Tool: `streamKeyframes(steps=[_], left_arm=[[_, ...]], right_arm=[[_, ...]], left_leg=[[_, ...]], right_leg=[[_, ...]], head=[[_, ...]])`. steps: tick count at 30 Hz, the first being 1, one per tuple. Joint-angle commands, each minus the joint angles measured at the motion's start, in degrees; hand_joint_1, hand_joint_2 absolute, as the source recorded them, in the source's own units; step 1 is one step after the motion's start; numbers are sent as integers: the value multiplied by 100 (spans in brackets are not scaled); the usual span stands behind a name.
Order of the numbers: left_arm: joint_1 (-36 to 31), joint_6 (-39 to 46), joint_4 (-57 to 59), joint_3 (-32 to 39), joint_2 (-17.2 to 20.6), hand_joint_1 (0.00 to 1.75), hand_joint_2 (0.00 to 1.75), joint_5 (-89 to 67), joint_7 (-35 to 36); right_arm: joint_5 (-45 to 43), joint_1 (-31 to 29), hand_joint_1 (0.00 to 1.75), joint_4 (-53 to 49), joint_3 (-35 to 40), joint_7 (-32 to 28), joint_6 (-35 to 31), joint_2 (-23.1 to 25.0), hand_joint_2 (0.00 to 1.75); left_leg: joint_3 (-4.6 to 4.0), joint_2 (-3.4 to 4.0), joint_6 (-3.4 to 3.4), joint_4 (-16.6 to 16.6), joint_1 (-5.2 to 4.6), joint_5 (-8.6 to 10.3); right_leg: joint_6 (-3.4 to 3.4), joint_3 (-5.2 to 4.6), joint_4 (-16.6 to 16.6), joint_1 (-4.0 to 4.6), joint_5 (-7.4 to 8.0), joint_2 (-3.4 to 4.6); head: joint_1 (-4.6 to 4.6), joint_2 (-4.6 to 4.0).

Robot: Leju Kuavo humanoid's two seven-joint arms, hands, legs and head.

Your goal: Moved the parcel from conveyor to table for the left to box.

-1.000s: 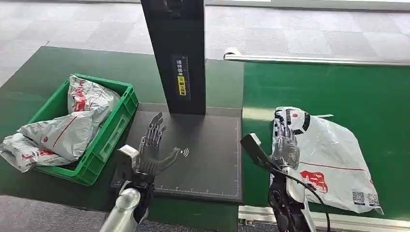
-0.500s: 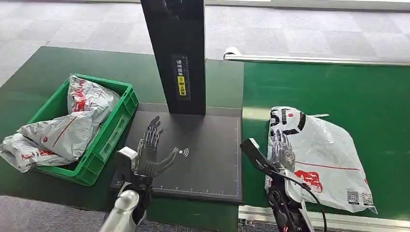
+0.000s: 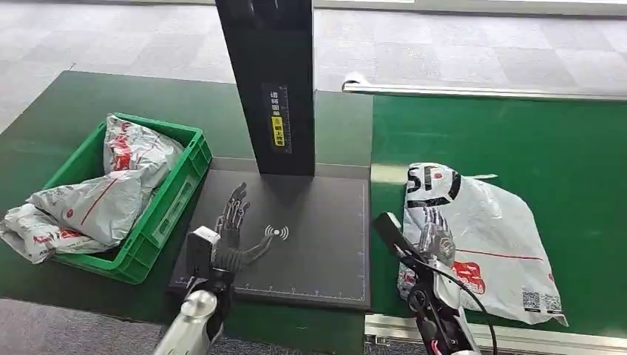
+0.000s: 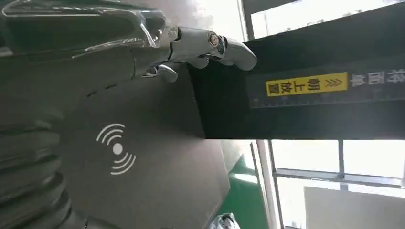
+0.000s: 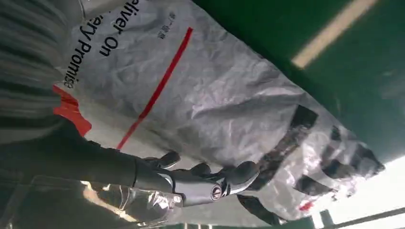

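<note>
A grey plastic parcel (image 3: 488,237) with red and black print lies flat on the green conveyor belt (image 3: 517,140) at the right; the right wrist view shows it crumpled (image 5: 215,95). My right hand (image 3: 432,235) hovers over the parcel's near left part with its fingers stretched out and nothing gripped; from the wrist camera they (image 5: 191,183) are slightly curled above the plastic. My left hand (image 3: 233,229) is open above the dark scanner plate (image 3: 325,244), fingers spread (image 4: 181,43), holding nothing.
A green crate (image 3: 159,222) at the left holds several grey parcels (image 3: 103,200), one hanging over its near left edge. A black post (image 3: 270,81) rises from the back of the scanner plate. A metal rail (image 3: 480,91) runs along the belt's far side.
My right hand has moved down over the parcel's left side. The parcel has shifted a little leftward. My left hand has sunk slightly over the plate.
</note>
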Motion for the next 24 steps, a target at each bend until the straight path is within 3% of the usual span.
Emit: streamKeyframes(steps=[1,4,12,16,17,24], left_arm=[[-309,78,905,269,7,0,175,21,-29],[-247,104,840,304,1,0,175,20,-14],[-226,125,807,313,-9,0,175,17,9],[-169,128,715,366,-36,0,175,-2,98],[-155,132,699,378,-43,0,175,-3,108],[-135,98,664,471,-65,0,175,-56,167]], right_arm=[[353,-265,0,376,-334,577,609,108,175],[420,-102,0,-153,-294,727,921,112,175],[412,-7,0,-334,-304,749,999,103,175],[221,13,0,-227,-433,924,1535,51,175],[187,-12,171,-145,-467,856,1422,49,175],[-32,49,175,-355,-491,669,1239,97,175]], left_leg=[[17,15,2,-6,-1,-5],[3,4,1,-3,-2,-1],[5,4,3,-2,0,-1],[7,0,1,-3,-1,-2],[11,1,2,-5,0,-3],[9,4,2,-3,0,-2]], right_leg=[[-5,15,-6,2,-2,0],[-3,1,-1,-1,-1,-4],[-2,5,-4,1,-1,-7],[-3,7,-4,1,-3,-9],[-4,11,-6,2,-4,-11],[-2,9,-4,1,-2,-6]], head=[[-2,0],[-2,0],[-2,0],[-2,0],[-2,0],[-2,0]])
